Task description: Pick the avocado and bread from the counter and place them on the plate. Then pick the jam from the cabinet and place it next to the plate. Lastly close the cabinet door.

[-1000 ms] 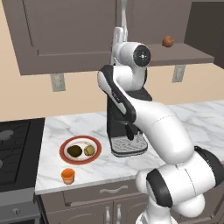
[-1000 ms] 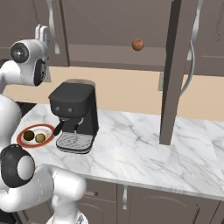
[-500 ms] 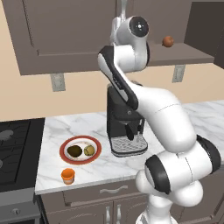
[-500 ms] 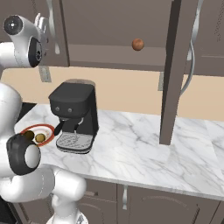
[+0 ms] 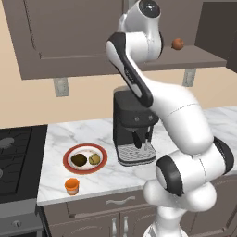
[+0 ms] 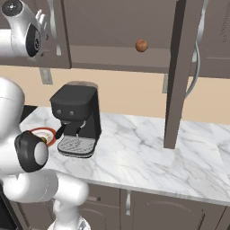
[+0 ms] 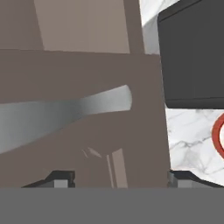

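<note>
White grey-veined marble counter (image 5: pixel 92 178) carries, left to right, a small orange jam jar (image 5: pixel 71 186), then at its 1 o'clock a red-rimmed plate (image 5: pixel 85 159) (dark avocado (image 5: pixel 79 159), tan bread (image 5: pixel 94 159)). Gripper (image 7: pixel 118 178) parted, empty, facing the dark panelled cabinet door (image 7: pixel 83 109).

The red-rimmed plate (image 5: pixel 85 159) sits on the white marble counter (image 5: pixel 55 139), holding the dark avocado (image 5: pixel 79 159) and tan bread (image 5: pixel 94 159) side by side. The orange jam (image 5: pixel 71 186) stands upright just beside it. One door of the grey-brown cabinet (image 6: pixel 183 72) stands open.
</note>
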Available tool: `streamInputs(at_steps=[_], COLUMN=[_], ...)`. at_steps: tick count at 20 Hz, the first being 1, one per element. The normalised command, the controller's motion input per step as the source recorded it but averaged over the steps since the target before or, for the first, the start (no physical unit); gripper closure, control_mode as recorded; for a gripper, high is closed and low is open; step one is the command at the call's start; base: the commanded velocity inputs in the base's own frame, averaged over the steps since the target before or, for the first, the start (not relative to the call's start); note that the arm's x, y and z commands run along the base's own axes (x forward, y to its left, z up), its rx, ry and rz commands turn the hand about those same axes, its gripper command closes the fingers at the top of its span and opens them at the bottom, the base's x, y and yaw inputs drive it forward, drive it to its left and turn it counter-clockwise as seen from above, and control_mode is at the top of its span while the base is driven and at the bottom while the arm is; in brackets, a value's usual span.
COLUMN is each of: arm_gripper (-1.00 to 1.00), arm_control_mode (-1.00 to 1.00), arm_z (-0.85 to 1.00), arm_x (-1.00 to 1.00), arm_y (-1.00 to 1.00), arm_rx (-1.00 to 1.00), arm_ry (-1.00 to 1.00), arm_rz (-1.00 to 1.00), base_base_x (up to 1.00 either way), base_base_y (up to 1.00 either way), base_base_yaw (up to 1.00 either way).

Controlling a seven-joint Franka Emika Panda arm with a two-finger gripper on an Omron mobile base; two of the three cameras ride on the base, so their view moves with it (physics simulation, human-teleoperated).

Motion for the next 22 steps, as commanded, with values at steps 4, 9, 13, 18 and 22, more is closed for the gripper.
streamInputs(at_steps=[4,9,13,18,22], arm_gripper=[-1.0,-1.0,-1.0,-1.0,-1.0], arm_control_mode=[-1.0,-1.0,-1.0,-1.0,-1.0], arm_z=[0.28,0.03,-0.03,-0.01,0.0], arm_x=[-0.38,-0.9,-1.0,-0.97,-0.81], arm_y=[0.0,0.0,-0.02,-0.2,-0.32], arm_rx=[0.0,0.0,0.0,0.0,0.0], arm_ry=[0.02,-0.03,-0.02,-0.02,0.0], arm_rz=[0.1,0.11,0.1,0.08,0.04], base_base_x=[0.0,0.0,0.0,0.0,0.0], base_base_y=[0.0,0.0,0.0,0.0,0.0], base_base_yaw=[0.0,0.0,0.0,0.0,0.0])
